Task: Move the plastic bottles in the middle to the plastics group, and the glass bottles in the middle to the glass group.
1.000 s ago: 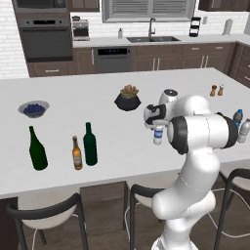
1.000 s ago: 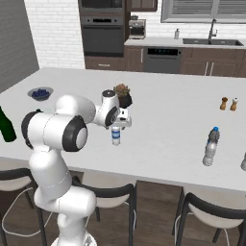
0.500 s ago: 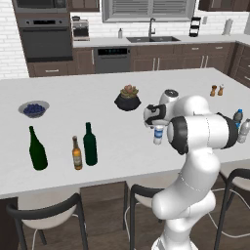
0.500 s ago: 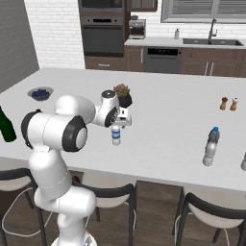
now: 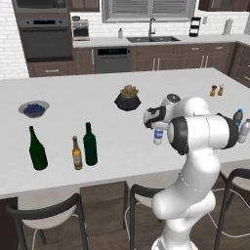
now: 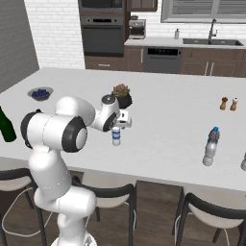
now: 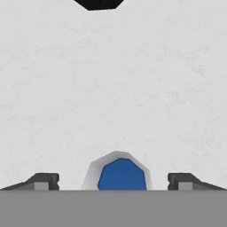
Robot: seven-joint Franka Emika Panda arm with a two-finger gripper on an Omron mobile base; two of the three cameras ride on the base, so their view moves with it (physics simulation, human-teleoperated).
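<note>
From my left camera, my claw (image 5: 157, 122) is hanging right over a small water bottle (image 5: 158, 136) on the white counter (image 5: 117, 146), a little way from the potted plant (image 5: 128, 97). From my right camera, the bottle (image 6: 116, 136) is standing up in front of the plant (image 6: 122, 94). From my hand camera, my fingers (image 7: 43, 180) are standing spread wide on both sides of its blue top (image 7: 122, 174), not touching it.

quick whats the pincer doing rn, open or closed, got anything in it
Pincer: open, holding nothing; its fingertips stand apart on either side of the small water bottle, not touching it.
</note>
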